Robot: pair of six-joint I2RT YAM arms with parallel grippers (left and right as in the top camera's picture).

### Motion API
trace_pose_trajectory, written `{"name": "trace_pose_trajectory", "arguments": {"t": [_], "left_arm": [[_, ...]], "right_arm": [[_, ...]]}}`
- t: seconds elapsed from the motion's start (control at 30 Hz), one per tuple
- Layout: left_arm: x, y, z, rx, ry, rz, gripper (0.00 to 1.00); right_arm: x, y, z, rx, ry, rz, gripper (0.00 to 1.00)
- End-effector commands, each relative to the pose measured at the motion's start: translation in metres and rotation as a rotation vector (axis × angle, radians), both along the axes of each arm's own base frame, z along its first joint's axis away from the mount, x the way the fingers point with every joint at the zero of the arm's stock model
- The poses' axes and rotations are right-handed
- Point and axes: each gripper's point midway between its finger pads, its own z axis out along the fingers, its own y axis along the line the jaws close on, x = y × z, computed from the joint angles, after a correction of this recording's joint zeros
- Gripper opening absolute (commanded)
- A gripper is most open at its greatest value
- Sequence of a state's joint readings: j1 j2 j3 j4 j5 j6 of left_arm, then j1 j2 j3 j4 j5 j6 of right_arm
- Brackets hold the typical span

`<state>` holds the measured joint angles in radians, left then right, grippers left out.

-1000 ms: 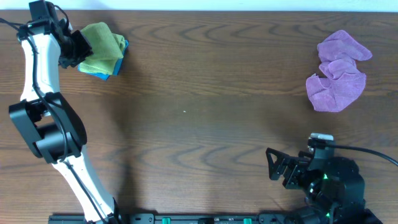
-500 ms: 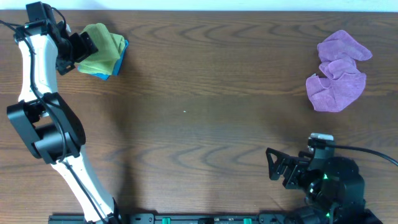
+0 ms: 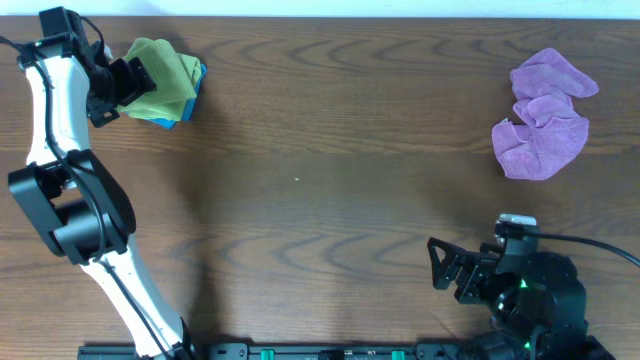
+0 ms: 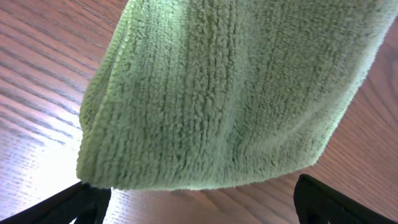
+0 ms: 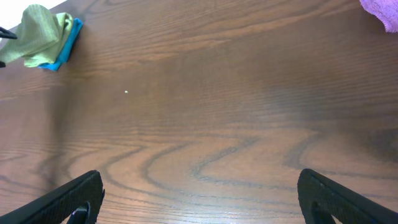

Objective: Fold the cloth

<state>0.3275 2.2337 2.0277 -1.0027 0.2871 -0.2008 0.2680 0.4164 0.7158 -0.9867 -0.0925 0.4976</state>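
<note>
A folded green cloth (image 3: 168, 66) lies on top of a blue cloth (image 3: 193, 97) at the table's far left. My left gripper (image 3: 130, 79) stands open just to the left of the pile, its jaws spread wide at the green cloth's edge (image 4: 236, 87) and holding nothing. A crumpled purple cloth (image 3: 545, 115) lies at the far right. My right gripper (image 3: 446, 268) rests open near the front right edge, with bare table between its fingers. Its wrist view shows the green cloth (image 5: 38, 34) far off and a corner of the purple cloth (image 5: 382, 11).
The brown wooden table (image 3: 330, 150) stretches between the two cloth piles. The left arm's white links (image 3: 60, 130) run down the left side. The right arm's base (image 3: 530, 295) and its cable sit at the front right.
My left gripper has opened, let go of the green cloth and drawn back slightly toward the front. The right arm and the purple cloth have not moved.
</note>
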Motion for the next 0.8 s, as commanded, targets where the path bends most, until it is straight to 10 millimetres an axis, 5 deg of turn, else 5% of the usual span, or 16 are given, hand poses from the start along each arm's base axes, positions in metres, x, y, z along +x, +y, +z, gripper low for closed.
{"name": "trace_pose_trajectory", "arguments": {"t": [0.0, 0.33, 0.6, 0.77], "left_arm": [[0.002, 0.006, 0.048, 0.047, -0.097, -0.011, 0.95], [-0.003, 0.004, 0.087, 0.073, -0.171, -0.009, 0.95], [0.007, 0.004, 0.094, 0.087, -0.22, -0.016, 0.95], [0.028, -0.001, 0.102, 0.1, -0.3, -0.022, 0.34]], "right_arm": [[0.0, -0.003, -0.002, 0.003, 0.006, -0.024, 0.99], [0.0, -0.003, -0.002, 0.003, 0.006, -0.024, 0.99], [0.0, -0.003, -0.002, 0.003, 0.006, -0.024, 0.99], [0.0, -0.003, -0.002, 0.003, 0.006, -0.024, 0.99]]}}
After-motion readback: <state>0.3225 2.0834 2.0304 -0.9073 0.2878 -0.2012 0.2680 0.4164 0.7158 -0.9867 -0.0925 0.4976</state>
